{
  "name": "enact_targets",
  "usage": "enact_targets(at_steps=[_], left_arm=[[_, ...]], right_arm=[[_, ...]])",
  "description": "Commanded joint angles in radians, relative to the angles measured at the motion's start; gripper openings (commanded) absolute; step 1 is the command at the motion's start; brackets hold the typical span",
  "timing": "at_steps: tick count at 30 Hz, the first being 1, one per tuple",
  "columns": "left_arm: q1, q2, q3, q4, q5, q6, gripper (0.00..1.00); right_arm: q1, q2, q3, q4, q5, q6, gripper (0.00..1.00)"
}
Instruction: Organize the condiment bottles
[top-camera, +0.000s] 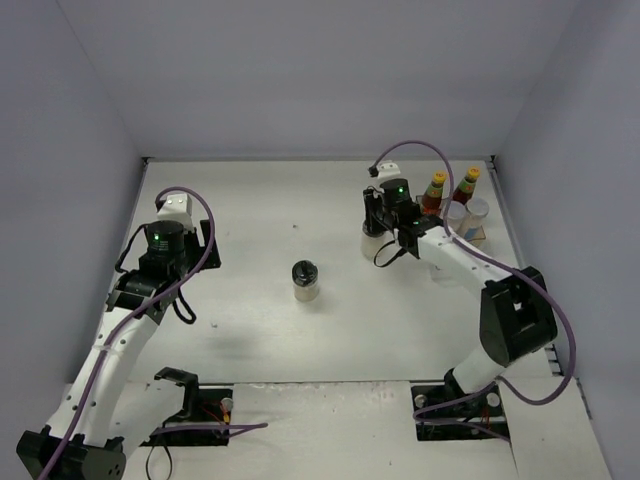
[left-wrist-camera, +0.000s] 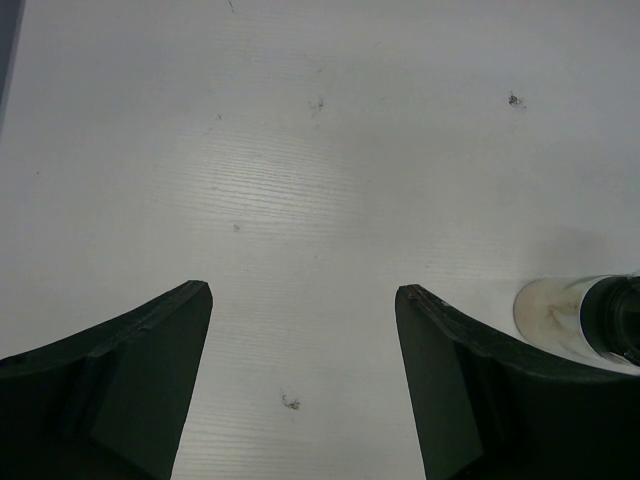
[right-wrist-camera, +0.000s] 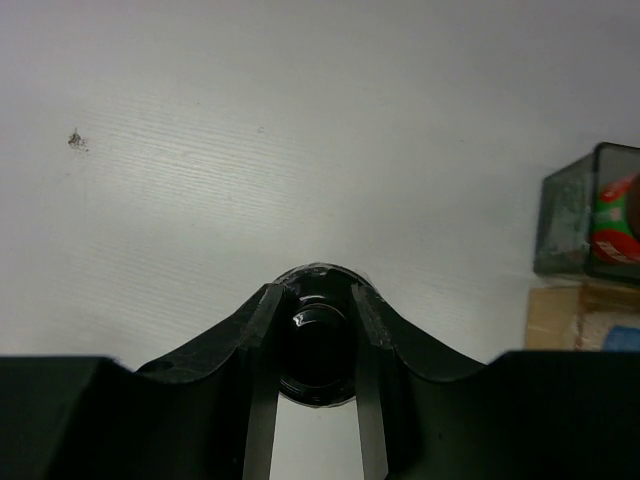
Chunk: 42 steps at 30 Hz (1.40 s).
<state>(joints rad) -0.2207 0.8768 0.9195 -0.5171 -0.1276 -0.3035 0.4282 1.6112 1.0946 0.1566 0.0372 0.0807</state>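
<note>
Sauce bottles (top-camera: 436, 190) and shakers (top-camera: 466, 212) were grouped far right. One black-lidded jar (right-wrist-camera: 318, 340) was clamped in the right pincer (right-wrist-camera: 317, 292); a second jar (top-camera: 306, 281) was seen uncollected on the counter (top-camera: 250, 220). The left pincer (left-wrist-camera: 303, 380) was spread apart.

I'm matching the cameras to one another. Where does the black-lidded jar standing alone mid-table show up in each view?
Top external: black-lidded jar mid-table, between the arms.
Left wrist: black-lidded jar at the right edge, cut off.
Right wrist: not in it; the right gripper holds another jar.
Shared landmark: the white table, in all three.
</note>
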Motion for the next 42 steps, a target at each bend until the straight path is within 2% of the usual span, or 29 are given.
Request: enact_targets(at_steps=[1,6,10,15,20,25,33,42], left_arm=[[0.004,-0.01,0.03,0.065,0.005,-0.014,0.74],[0.004,-0.013,0.03,0.065,0.005,-0.014,0.74],[0.006,-0.016,0.03,0.063,0.009,-0.017,0.74],[0.003,-0.019,0.028,0.063,0.014,-0.019,0.74],[0.004,-0.025,0.025,0.065,0.013,-0.02,0.74],[0.001,-0.027,0.025,0.066,0.009,-0.02,0.74],[-0.003,-0.03,0.024,0.066,0.008,-0.02,0.74],[-0.003,-0.024,0.024,0.066,0.006,-0.019,0.74]], right_arm=[[-0.009,-0.173,0.011,0.016,0.121,0.005,0.0],[-0.068,-0.29,-0.016,-0.069,0.173,0.048,0.0],[-0.204,-0.399,-0.039,-0.141,0.194,0.102,0.0],[-0.31,-0.467,-0.064,-0.193,0.265,0.139,0.0],[-0.408,-0.47,-0.082,-0.2,0.306,0.185,0.0],[-0.479,-0.459,-0.131,-0.137,0.309,0.218,0.0],[-0.508,-0.415,-0.17,-0.063,0.403,0.24,0.0],[-0.559,-0.359,-0.203,0.017,0.409,0.241,0.0]])
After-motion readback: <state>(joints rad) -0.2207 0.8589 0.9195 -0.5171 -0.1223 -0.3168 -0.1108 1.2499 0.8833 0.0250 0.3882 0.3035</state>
